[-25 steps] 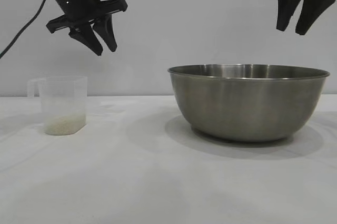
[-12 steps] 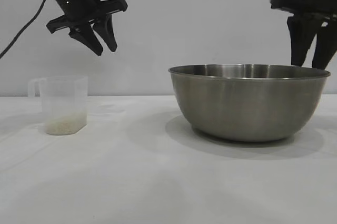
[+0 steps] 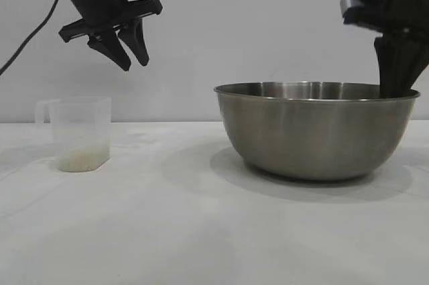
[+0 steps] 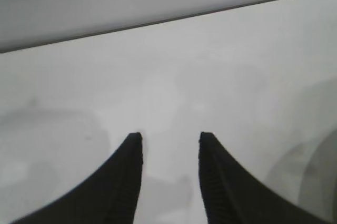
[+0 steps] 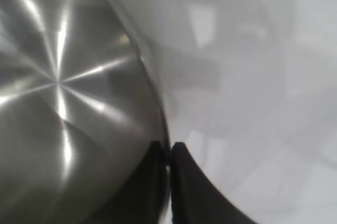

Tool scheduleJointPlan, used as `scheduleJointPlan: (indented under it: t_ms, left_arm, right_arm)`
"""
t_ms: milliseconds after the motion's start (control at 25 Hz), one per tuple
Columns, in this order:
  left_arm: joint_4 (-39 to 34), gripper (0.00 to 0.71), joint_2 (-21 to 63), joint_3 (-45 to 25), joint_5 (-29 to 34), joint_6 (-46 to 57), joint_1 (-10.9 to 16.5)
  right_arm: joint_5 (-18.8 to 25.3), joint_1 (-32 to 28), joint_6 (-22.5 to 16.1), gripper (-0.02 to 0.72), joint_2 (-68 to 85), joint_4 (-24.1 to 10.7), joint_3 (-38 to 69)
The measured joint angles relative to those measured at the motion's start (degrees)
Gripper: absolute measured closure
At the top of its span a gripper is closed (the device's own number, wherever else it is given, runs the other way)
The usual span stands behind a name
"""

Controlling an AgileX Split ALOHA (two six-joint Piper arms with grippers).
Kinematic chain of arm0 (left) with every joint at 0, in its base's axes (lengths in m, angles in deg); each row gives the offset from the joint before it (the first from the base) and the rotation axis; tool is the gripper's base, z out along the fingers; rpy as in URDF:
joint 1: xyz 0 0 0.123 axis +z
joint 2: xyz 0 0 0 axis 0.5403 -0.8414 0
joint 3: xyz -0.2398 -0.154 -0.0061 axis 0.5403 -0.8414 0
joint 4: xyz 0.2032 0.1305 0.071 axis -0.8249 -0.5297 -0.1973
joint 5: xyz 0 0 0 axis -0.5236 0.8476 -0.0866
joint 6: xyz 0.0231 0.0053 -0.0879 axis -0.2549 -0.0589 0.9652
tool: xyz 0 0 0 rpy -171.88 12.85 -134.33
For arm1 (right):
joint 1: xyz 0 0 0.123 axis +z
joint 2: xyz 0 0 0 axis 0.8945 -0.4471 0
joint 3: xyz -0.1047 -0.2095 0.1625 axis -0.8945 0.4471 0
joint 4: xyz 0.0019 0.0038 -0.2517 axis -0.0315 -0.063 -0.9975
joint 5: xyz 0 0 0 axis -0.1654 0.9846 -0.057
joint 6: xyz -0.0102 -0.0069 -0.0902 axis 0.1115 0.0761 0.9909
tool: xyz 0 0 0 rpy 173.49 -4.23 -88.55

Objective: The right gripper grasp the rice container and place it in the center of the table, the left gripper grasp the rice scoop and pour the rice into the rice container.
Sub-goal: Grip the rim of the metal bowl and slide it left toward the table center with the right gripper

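Two fingers of the right gripper (image 5: 169,153) are straddling the bowl (image 3: 315,131) rim at its right edge: in the right wrist view one is sitting inside the wall, one outside, with only the thin rim between them. I'm reading that as pinched on the rim, or all but.

Bowl is sitting on the desk (image 3: 167,231) right of centre, so the carry, as I judge it, is running leftward toward the middle. The grip is on the far-right rim, so the bowl's mass is lying entirely to the left of the gripper. Expect it to tip or swing if lifted rather than slid.

Left gripper (image 3: 129,47) is hanging well above the desk, fingers pointing down and spread apart, holding nothing. Scoop (image 3: 80,132) is standing upright below it and slightly to the left, handle on its left side, a thin layer of rice (image 3: 82,158) in the bottom. It's well apart from the bowl. Left arm is clearly the nearer one to the scoop; the left wrist view is showing only bare desk between the tips.
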Motion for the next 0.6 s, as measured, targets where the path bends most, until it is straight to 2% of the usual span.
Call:
scheduleJointPlan:
  t_ms: [560, 600]
  left_arm:
    - [0.0, 0.494, 0.0, 0.0, 0.0, 0.0, 0.0]
    - [0.0, 0.494, 0.0, 0.0, 0.0, 0.0, 0.0]
  right_arm:
    - [-0.4, 10.6, 0.0, 0.703, -1.0, 0.0, 0.0]
    - [-0.4, 10.8, 0.0, 0.654, -1.0, 0.2, 0.0]
